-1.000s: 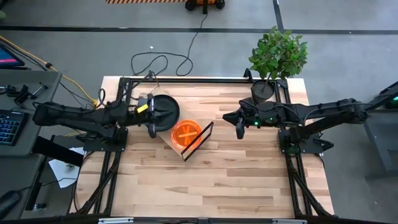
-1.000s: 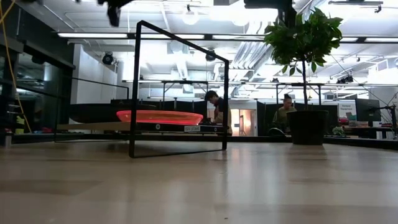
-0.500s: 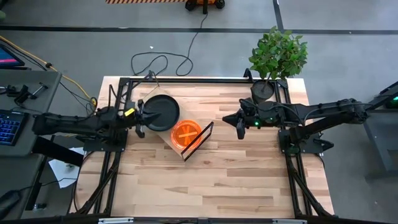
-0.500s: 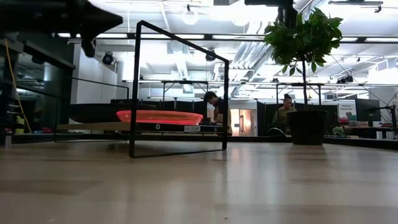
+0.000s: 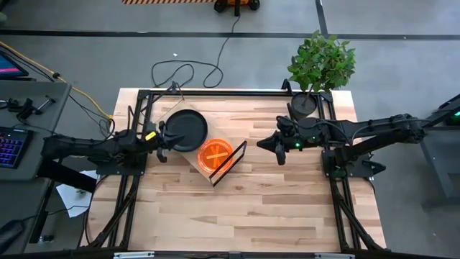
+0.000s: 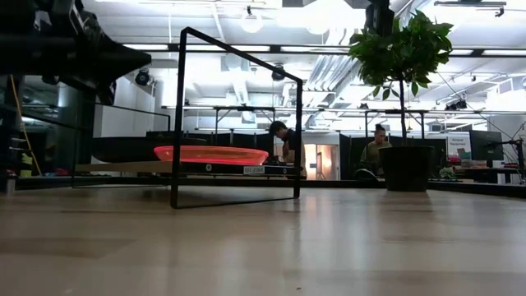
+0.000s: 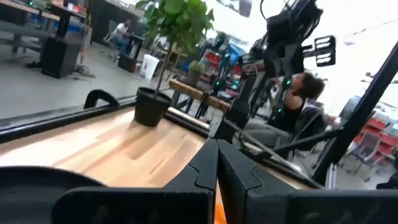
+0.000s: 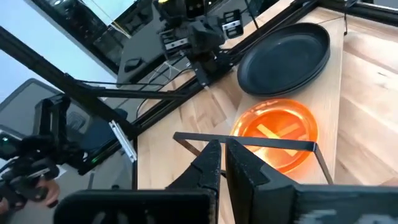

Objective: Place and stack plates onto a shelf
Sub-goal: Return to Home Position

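Note:
The shelf (image 5: 195,160) lies slantwise on the table, its black wire frame (image 5: 233,160) at the end toward the table's right. Dark plates (image 5: 188,129) (image 8: 283,59) rest flat on its far end. Orange plates (image 5: 214,155) (image 8: 277,134) (image 6: 209,154) sit beside them, next to the frame. How many plates are in each pile I cannot tell. My left gripper (image 5: 167,137) (image 7: 217,149) is shut and hovers just left of the dark plates. My right gripper (image 5: 264,142) (image 8: 222,152) is shut and hangs in the air right of the frame.
A potted plant (image 5: 303,106) (image 6: 405,168) stands at the table's far right corner, close behind my right arm. Black rails run along the table's far, left and right edges. Bare tabletop (image 5: 244,208) stretches across the near half. People sit in the room beyond.
My left gripper has drawn back from over the dark plates' near-left rim toward the table's left edge, and its arm has come down into the low view's upper left. The plates and the shelf have stayed where they were.

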`<state>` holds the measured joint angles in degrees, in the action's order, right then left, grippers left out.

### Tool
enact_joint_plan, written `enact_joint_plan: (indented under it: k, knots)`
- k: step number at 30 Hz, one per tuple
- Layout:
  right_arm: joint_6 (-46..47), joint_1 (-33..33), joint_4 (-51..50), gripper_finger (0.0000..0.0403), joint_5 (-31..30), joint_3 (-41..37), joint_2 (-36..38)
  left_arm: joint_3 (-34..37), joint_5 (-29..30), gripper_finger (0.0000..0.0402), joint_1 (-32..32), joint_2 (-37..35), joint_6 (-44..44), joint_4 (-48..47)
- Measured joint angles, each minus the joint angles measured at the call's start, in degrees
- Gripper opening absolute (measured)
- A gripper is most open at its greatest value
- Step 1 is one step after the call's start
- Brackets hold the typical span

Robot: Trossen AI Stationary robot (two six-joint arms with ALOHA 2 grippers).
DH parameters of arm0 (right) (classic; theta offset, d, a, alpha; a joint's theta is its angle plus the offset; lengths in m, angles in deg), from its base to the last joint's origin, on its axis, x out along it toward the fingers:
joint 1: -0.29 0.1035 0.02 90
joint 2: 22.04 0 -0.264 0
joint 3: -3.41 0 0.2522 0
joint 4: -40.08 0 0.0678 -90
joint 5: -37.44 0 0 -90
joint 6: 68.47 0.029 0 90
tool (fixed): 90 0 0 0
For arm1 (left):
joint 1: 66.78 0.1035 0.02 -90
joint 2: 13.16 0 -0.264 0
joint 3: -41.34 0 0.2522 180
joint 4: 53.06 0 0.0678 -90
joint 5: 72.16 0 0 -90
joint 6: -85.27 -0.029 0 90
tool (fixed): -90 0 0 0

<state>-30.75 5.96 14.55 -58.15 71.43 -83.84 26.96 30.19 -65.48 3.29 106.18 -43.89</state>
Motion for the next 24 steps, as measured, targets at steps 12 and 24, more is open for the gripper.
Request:
enact_joint_plan:
  k: [12, 24]
  knots:
    - [1.41, 2.75, -5.09, 0.0001, 1.16, -5.72, 3.93, -0.07, -1.35, 0.0, 0.0, -1.05, 1.0, -3.73]
    - [6.16, 0.87, 17.48, 0.0, -3.08, -36.34, 30.3, -0.07, -1.37, 0.0, 0.0, -1.03, 1.02, -3.9]
